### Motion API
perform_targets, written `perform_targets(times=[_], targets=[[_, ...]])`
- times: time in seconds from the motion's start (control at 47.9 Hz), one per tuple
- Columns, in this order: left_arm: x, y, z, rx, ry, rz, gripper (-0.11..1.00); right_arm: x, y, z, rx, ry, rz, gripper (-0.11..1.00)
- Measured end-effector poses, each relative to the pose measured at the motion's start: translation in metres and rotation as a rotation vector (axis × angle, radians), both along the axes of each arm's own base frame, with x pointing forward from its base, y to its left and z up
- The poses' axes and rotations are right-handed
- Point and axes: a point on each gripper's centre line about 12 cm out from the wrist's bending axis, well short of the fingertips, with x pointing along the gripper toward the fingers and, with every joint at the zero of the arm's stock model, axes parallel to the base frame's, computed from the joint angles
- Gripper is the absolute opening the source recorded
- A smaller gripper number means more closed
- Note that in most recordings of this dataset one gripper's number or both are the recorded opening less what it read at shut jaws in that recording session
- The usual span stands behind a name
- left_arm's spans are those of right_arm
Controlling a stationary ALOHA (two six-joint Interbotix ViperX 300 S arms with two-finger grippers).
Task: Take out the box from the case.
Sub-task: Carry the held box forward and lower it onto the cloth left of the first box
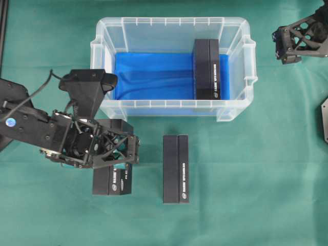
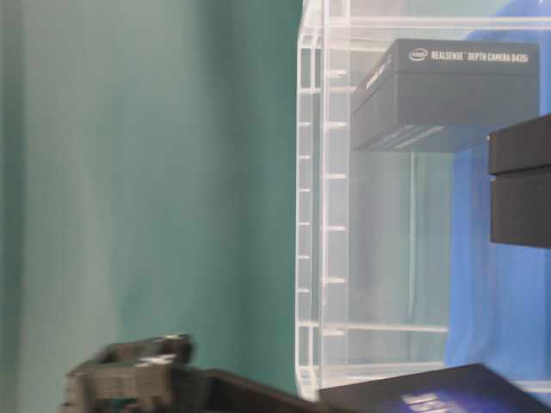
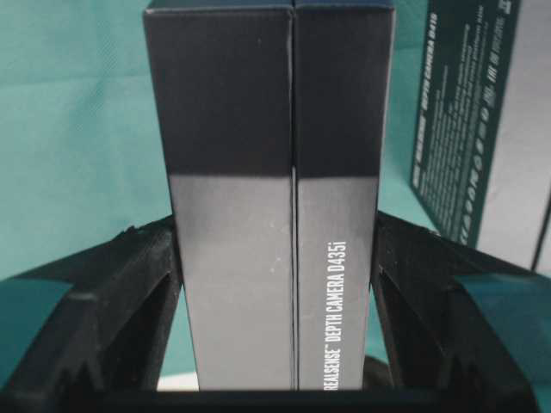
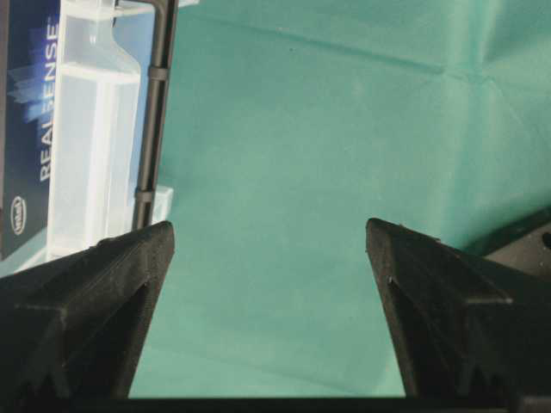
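Closed on a black rectangular cardboard box (image 3: pixel 275 198), left claw (image 1: pixel 115 154) low over the green cloth-covered desk (image 1: pixel 246 195), fingers (image 3: pixel 129 301) pressed against both long sides of the box, white lettering "REALSENSE DEPTH CAMERA D435i" readable along one face in the left wrist view. Just beside it on the desk, apart from the claw, a second black box of the same kind (image 1: pixel 176 169), lying flat with a line of white print on its right half, too small to read from overhead. Farther back, the large clear translucent plastic bin with ribbed rim and blue lining (image 1: pixel 102 61), resting on the desk. Inside it, toward the right end, a third black box (image 1: pixel 206 69) standing on the blue floor, marked with an Intel logo and "REALSENSE DEPTH CAMERA D435i" in the table-level view. Farthest off, at the upper right corner of the overhead view, right claw (image 4: pixel 271 249) spread wide with nothing between its fingers (image 4: pixel 103 292), green desk visible through the gap, bin edge and a blue "REALSENSE" panel at the left of that wrist view.
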Motion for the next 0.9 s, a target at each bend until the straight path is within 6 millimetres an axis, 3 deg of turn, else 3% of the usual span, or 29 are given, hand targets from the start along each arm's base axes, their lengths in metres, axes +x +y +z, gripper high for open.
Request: perform_targets(times=[0.46,0.898], targets=[[0.015,-0.005,-0.048,0.007,0.034,-0.022,0.62,0.0,0.0,0.0,0.001,-0.001,-0.006,0.89],[0.011,-0.006,-0.058,0.0,0.045,-0.025,0.62,0.0,0.0,0.0,0.0,-0.001,-0.006,0.89]])
